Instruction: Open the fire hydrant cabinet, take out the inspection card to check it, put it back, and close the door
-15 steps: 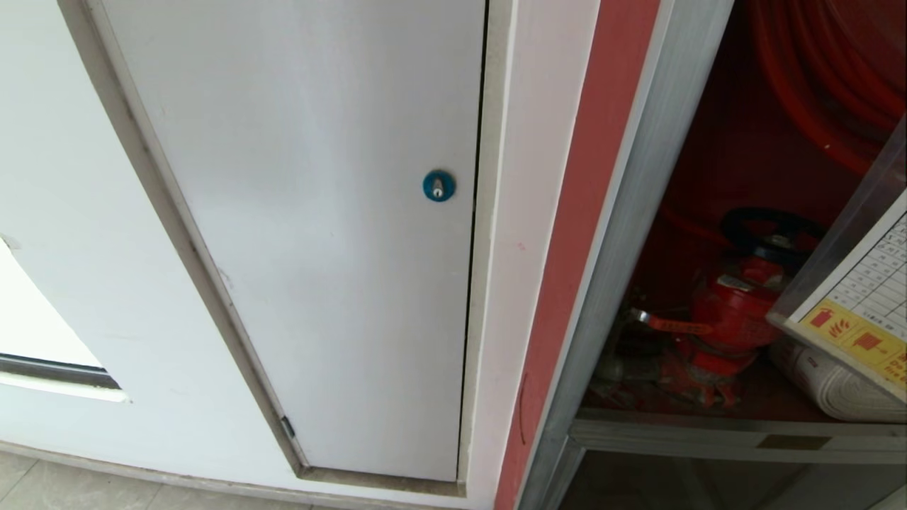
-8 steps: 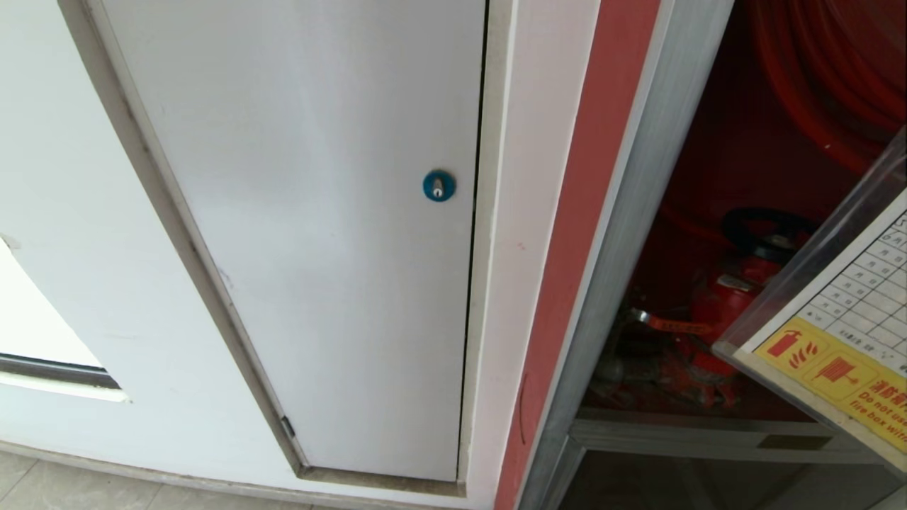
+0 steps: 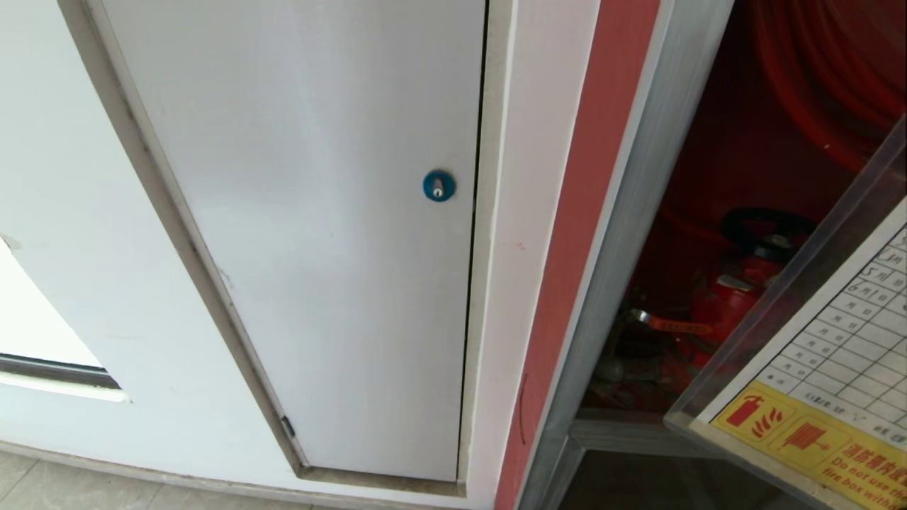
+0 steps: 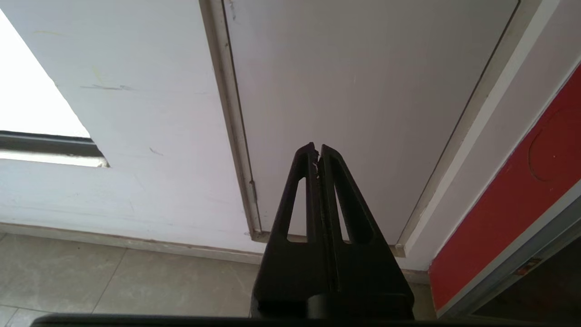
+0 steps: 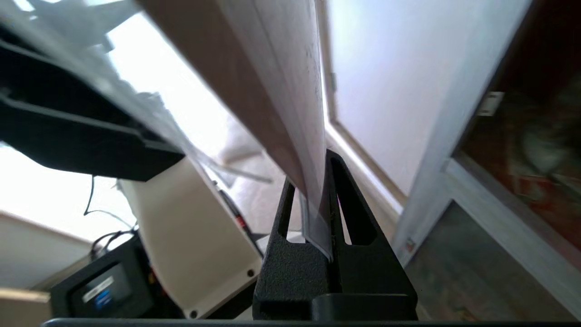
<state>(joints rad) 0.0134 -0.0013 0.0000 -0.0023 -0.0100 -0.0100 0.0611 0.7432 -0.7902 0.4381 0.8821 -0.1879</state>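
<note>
Clear plastic sleeves the card (image 3: 829, 375), which slants across the head view at four o'clock, yellow band lowest, in front of the open cabinet (image 3: 641, 212) with its red valve (image 3: 730, 304). The right pincer (image 5: 323, 181) is clenched on the card's edge. The left pincer (image 4: 317, 152) hangs closed and empty before the white panel door (image 3: 312, 212).

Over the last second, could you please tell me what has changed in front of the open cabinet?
The inspection card, in its clear sleeve and pinched in the right gripper, has swung further into the head view, leftward and lower, so it now covers more of the red hydrant valve. The grip has not changed. The white panel door and the shut, idle left gripper stayed put.
</note>
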